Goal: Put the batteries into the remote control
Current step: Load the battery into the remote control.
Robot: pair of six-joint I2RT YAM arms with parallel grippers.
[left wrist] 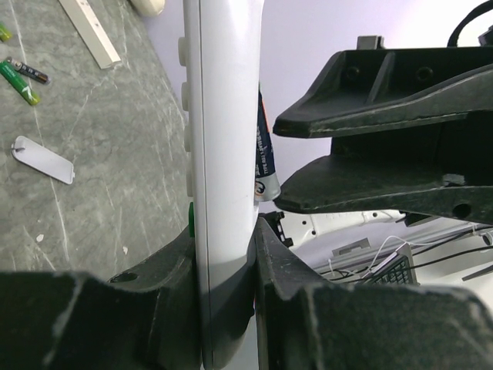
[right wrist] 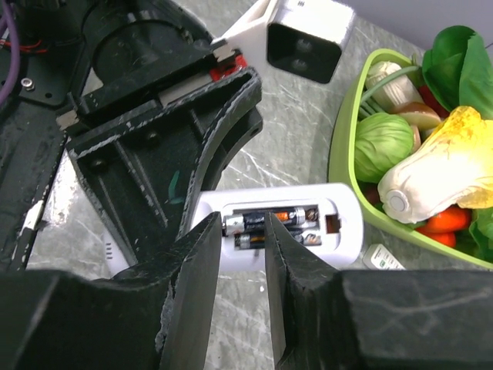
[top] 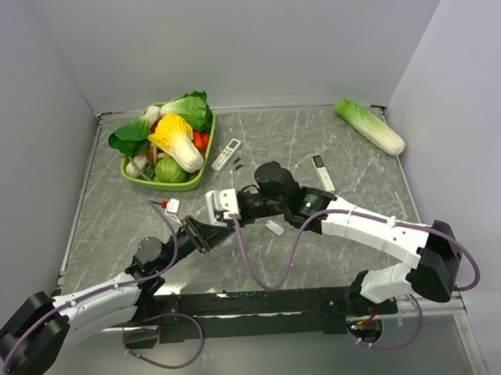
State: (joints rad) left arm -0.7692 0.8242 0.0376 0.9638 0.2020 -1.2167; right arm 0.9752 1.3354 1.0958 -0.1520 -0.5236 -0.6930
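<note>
Above the middle of the table point(top: 315, 144), the remote point(top: 222, 202) appears held off the surface. The left gripper point(left wrist: 223, 247) is pressed tight on its front and back faces near one end, so its long axis runs straight out from those fingers. Its open back faces the right gripper point(right wrist: 240, 231), which sits directly over the bay. From the right wrist view the remote lies crosswise, and two batteries point(right wrist: 246, 223) lie side by side in the bay along that same axis. The right fingers straddle them with only a narrow gap. I cannot tell whether they pinch a battery or just rest against it. The left arm is plainly the nearer one, and any seating push would likely go straight ahead into the bay while the left arm holds steady. The loose batteries point(left wrist: 19, 77) lie on the grey marbled top well beyond the remote. The cover point(left wrist: 44, 159) lies flat nearer in, beside the right forearm. A green tray point(right wrist: 339, 146) of vegetables sits close behind the remote, which leaves little room on that side. Elsewhere the top has open space, apart from a slim remote point(top: 323, 173), a buttoned remote point(top: 225, 154) and a cabbage point(top: 368, 126).
</note>
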